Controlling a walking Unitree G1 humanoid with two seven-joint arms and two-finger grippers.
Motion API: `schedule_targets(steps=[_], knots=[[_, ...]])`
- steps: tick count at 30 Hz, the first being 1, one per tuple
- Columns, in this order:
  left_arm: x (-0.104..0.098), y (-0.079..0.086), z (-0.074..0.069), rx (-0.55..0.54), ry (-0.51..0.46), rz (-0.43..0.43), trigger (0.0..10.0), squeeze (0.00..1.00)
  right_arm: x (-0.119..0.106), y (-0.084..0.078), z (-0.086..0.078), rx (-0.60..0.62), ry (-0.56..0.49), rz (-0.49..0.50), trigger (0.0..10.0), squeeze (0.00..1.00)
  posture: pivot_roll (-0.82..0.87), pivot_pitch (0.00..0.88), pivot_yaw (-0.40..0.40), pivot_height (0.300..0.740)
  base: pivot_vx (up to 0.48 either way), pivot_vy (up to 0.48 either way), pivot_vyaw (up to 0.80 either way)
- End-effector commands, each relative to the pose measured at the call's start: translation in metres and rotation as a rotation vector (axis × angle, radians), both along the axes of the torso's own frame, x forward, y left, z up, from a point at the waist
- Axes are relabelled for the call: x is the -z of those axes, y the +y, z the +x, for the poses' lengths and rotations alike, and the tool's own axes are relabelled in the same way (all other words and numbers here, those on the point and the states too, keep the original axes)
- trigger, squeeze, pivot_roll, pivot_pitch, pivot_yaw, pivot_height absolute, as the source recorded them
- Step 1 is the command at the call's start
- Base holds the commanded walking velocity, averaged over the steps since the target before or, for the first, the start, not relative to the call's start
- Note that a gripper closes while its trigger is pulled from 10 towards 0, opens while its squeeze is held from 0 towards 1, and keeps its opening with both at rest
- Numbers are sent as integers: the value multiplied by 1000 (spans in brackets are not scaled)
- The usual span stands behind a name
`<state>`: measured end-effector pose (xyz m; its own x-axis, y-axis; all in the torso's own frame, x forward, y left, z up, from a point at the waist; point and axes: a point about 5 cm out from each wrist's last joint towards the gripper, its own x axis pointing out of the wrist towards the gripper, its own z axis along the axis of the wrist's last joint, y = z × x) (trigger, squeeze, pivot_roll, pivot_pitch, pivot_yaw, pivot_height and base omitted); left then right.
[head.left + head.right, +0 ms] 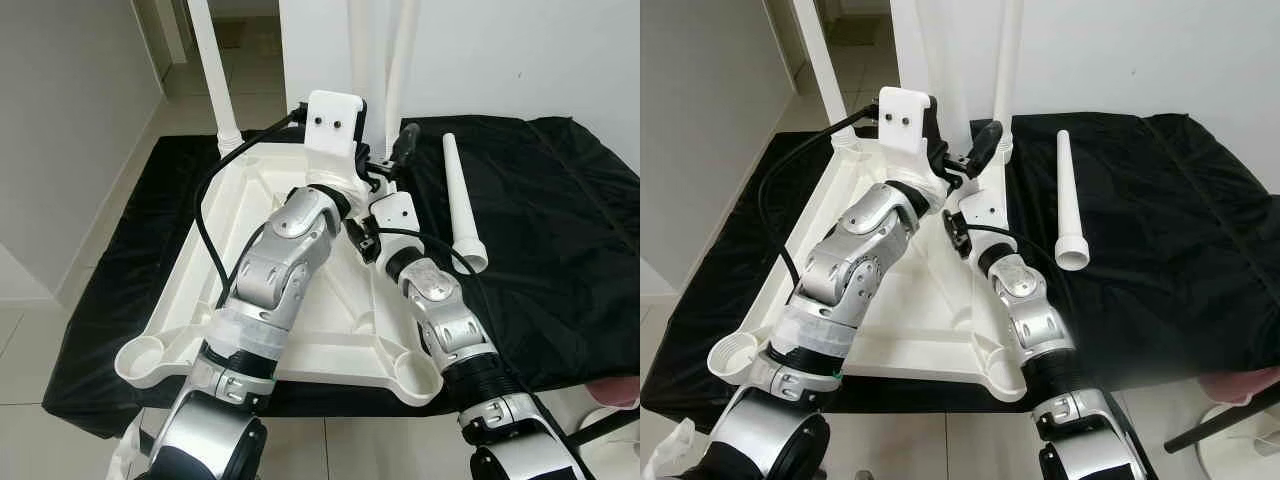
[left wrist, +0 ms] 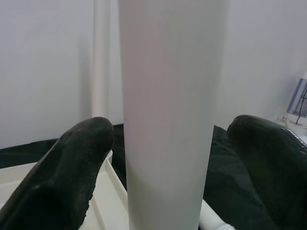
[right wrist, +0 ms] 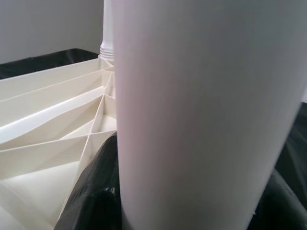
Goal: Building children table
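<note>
Upturned tabletop on black-draped table; two legs standing; left jaws open astride third leg, right jaws clamping it; fourth leg loose beside.

Seen from the head, high and angled down and forward over the white ribbed plastic tabletop lying upside down on the black cloth-covered table. Paired eye views, near identical, with a slight sideways offset. Wrist views taken very close, each facing along black fingers at an upright white plastic leg tube by the tabletop's right edge. Shared with the head views: that tube and the ribbed tabletop.
</note>
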<state>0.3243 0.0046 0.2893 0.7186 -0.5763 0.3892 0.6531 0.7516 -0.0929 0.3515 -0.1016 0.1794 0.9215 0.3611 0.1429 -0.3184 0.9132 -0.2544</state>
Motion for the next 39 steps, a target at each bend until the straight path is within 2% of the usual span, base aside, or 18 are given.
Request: schedule_targets(steps=[1,5,6,18,21,28,31,39], knots=[[-3,-3,-4,43,-16,-3,10000,1000,-4,0,3,12,4,33,10000,0,-56,0,38,740,0,0,0],[-4,-3,-5,50,-22,1,10000,1000,-4,-5,5,46,15,64,10000,0,-55,0,37,740,0,0,0],[-4,-3,-6,47,-24,1,10000,0,-4,-7,6,63,18,75,10000,0,-55,0,37,740,0,0,0],[-2,6,-8,24,-40,-11,10000,0,-4,-17,8,136,15,115,10000,0,-49,0,39,740,0,0,0],[4,10,-9,17,-35,7,10000,0,-3,-23,8,170,18,132,10000,0,-46,0,39,740,0,0,0],[12,10,-11,15,-28,33,10000,0,-3,-27,8,193,17,146,10000,0,-47,0,40,740,0,0,0],[17,10,-12,14,-23,45,10000,0,-3,-28,8,198,16,147,10000,0,-48,0,41,740,0,0,0],[45,15,-19,6,-15,133,10000,0,-3,-33,7,218,5,149,10000,0,-44,0,37,740,0,0,0]])
